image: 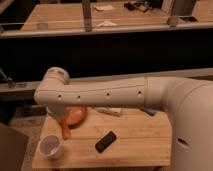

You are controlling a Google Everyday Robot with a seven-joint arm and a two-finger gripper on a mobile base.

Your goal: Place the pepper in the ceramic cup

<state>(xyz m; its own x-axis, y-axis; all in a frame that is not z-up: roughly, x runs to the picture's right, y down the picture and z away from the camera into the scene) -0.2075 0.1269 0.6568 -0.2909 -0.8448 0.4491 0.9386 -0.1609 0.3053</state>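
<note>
- Gripper (61, 118) sits under the elbow of the white arm (100, 93), mostly hidden by it, well above the left end of the table. Jaws closed.
- pepper (65, 129) hangs nearly upright right below it, tip down. Looks clamped by its top end, which would leave the tip free to go into the cup first.
- ceramic cup (50, 146) stands upright at the front-left corner, near the pepper but down-left of it. Not over the mouth yet.
- orange plate (78, 116) is just behind the pepper, partly under the arm.
- Black slab (105, 141), maybe a phone, lies mid-table, apart from the cup.
- Surface: pale wooden table (137, 147).
- Room: long wooden counter (60, 17) behind a dark gap.
</note>
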